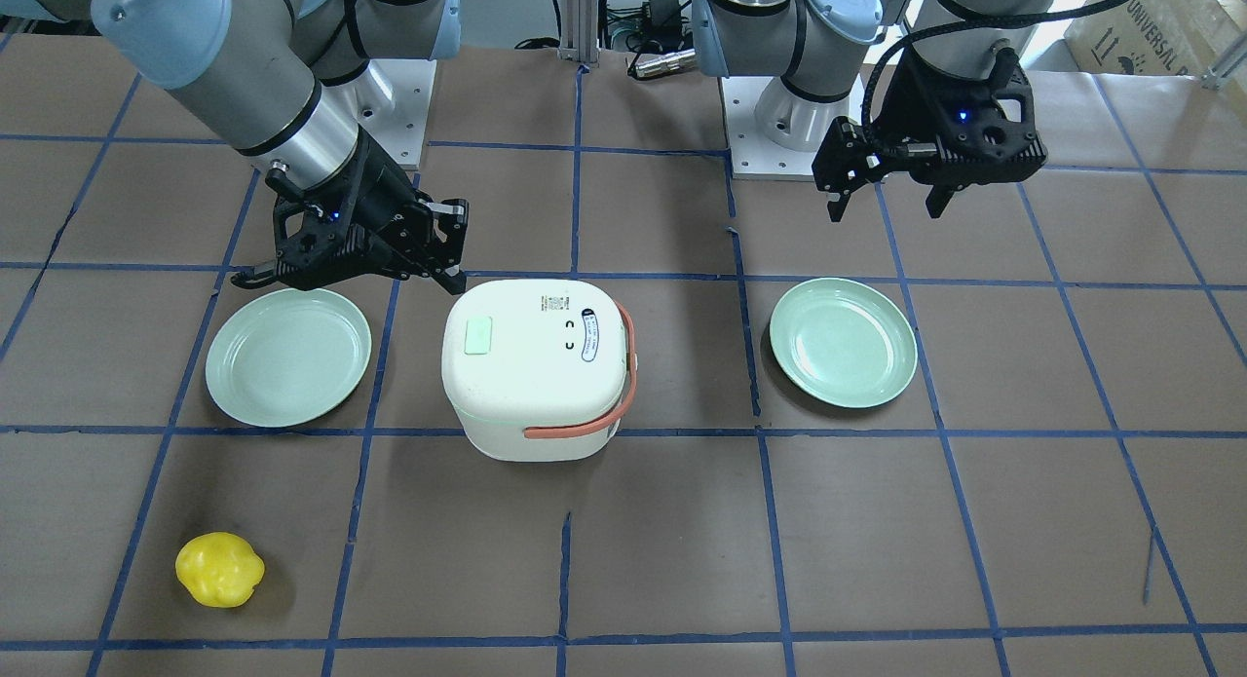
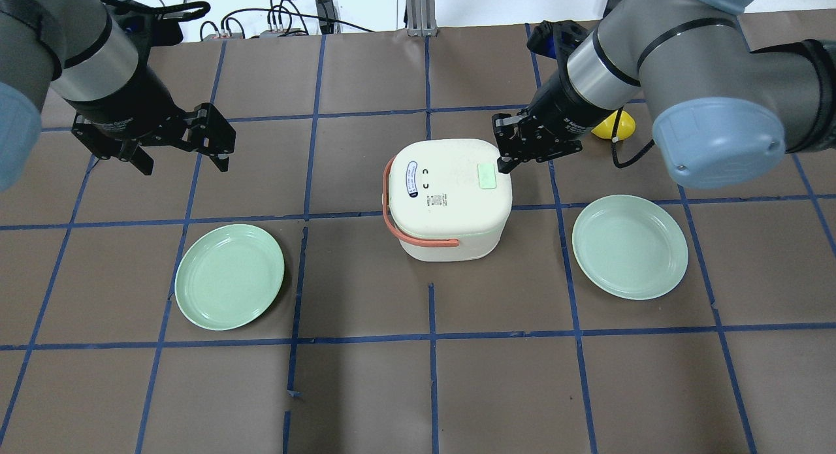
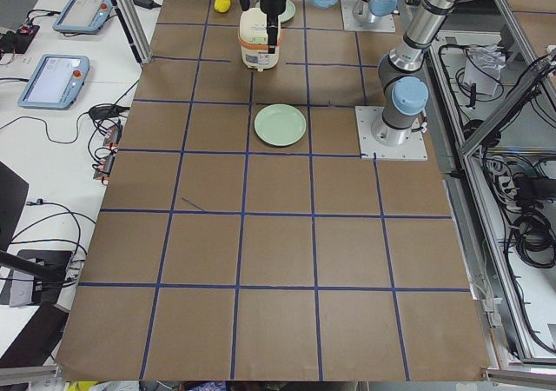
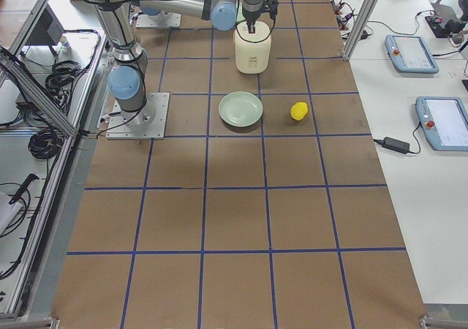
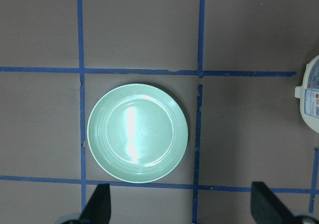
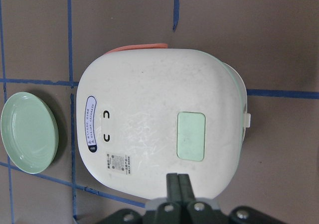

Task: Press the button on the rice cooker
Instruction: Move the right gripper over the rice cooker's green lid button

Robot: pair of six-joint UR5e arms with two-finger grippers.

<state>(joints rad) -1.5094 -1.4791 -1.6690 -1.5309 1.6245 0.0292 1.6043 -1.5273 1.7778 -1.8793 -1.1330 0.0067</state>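
The white rice cooker (image 2: 444,196) with a salmon handle stands mid-table. Its pale green button (image 2: 488,176) is on the lid, also seen in the front view (image 1: 479,335) and the right wrist view (image 6: 191,136). My right gripper (image 2: 505,162) is shut and empty, its tip above the lid's edge right beside the button; the right wrist view (image 6: 177,181) shows the fingers pressed together just short of the button. My left gripper (image 2: 183,161) is open and empty, hovering over the table far from the cooker.
One green plate (image 2: 230,276) lies on the cooker's left, below my left gripper (image 5: 182,209), and another green plate (image 2: 630,246) lies on its right. A yellow fruit-like object (image 2: 617,124) sits behind my right arm. The brown table has blue tape lines.
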